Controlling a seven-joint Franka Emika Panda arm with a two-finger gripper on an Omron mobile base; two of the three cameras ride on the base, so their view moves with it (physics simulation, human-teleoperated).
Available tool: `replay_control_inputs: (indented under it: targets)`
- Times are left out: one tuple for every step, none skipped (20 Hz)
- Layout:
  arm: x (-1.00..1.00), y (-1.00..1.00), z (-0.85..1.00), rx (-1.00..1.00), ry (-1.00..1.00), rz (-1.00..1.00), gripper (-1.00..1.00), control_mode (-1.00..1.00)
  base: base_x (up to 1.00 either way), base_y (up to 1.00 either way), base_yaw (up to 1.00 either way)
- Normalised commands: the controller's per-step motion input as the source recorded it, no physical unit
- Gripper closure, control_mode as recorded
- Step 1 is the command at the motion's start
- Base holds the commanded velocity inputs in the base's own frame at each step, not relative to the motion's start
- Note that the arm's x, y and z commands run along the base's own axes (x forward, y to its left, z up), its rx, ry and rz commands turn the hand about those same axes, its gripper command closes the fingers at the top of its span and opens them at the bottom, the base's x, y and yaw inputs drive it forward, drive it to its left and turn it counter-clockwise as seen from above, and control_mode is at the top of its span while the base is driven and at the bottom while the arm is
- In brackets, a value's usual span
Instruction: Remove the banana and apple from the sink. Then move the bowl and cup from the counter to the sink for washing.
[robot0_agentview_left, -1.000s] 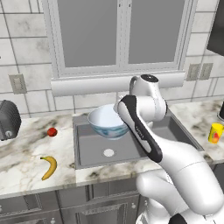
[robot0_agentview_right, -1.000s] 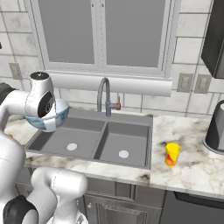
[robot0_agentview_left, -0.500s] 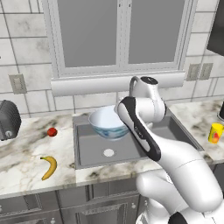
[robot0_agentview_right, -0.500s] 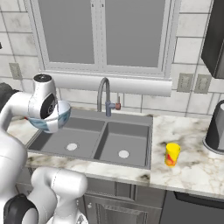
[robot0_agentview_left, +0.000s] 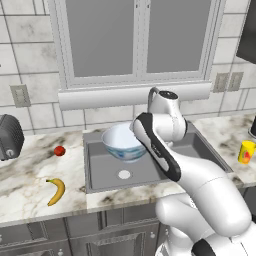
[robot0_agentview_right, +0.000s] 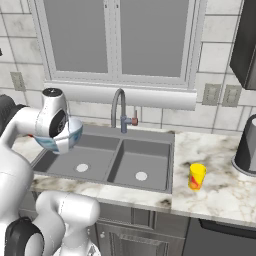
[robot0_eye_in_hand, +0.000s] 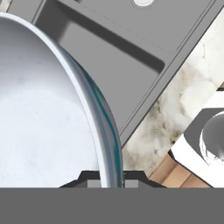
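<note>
Hanging over the left basin of the sink (robot0_agentview_left: 100, 172), the bowl (robot0_agentview_left: 122, 142) sits at the centre of the left base view, carried clear of the basin floor, its wide mouth up. Just right of it the arm hides the gripper's hold. The banana (robot0_agentview_left: 56, 191) and the apple (robot0_agentview_left: 59, 150) lie on the bench (robot0_agentview_left: 25, 195) at the left of the frame, well apart from the basin, and the cup (robot0_agentview_left: 245, 152) stands at the far right edge. Below the bowl the basin floor is bare but for its drain.

From the right base view, the bowl (robot0_agentview_right: 64, 139) shows at the left behind the wrist, above the far-left corner of the sink (robot0_agentview_right: 145, 156). The faucet (robot0_agentview_right: 119, 107) rises well to its right, leaving room there. The cup (robot0_agentview_right: 196, 176) stands alone on the bench (robot0_agentview_right: 220, 190) at the right.

Through the hand view, the gripper (robot0_eye_in_hand: 107, 177) is nearly closed, pinching the bowl's (robot0_eye_in_hand: 39, 122) thin rim, one finger inside and one out. Judging by its look, the bowl is rigid, smooth and breakable, and a one-sided rim pinch lets a wide dish swing or slip. The sink wall (robot0_eye_in_hand: 109, 59) runs close beside the rim, so that edge is the one to watch.
</note>
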Motion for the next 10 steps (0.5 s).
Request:
replay_control_inputs:
  targets:
    - [0.09, 0.00, -0.16, 0.00, 0.00, 0.00, 1.00, -1.00, 0.00, 0.00, 0.00]
    - [0.08, 0.00, -0.16, 0.00, 0.00, 0.00, 1.00, -1.00, 0.00, 0.00, 0.00]
    - [0.08, 0.00, -0.15, 0.00, 0.00, 0.00, 1.00, -1.00, 0.00, 0.00, 0.00]
    - [0.08, 0.00, -0.16, 0.00, 0.00, 0.00, 1.00, -1.00, 0.00, 0.00, 0.00]
    - [0.08, 0.00, -0.15, 0.00, 0.00, 0.00, 1.00, -1.00, 0.00, 0.00, 0.00]
    - [0.08, 0.00, -0.15, 0.00, 0.00, 0.00, 1.00, -1.00, 0.00, 0.00, 0.00]
    - [0.08, 0.00, -0.15, 0.00, 0.00, 0.00, 1.00, -1.00, 0.00, 0.00, 0.00]
    - [0.08, 0.00, -0.16, 0.00, 0.00, 0.00, 1.00, -1.00, 0.00, 0.00, 0.00]
    - [0.08, 0.00, -0.15, 0.00, 0.00, 0.00, 1.00, -1.00, 0.00, 0.00, 0.00]
    - [0.09, 0.00, -0.14, 0.00, 0.00, 0.00, 1.00, -1.00, 0.00, 0.00, 0.00]
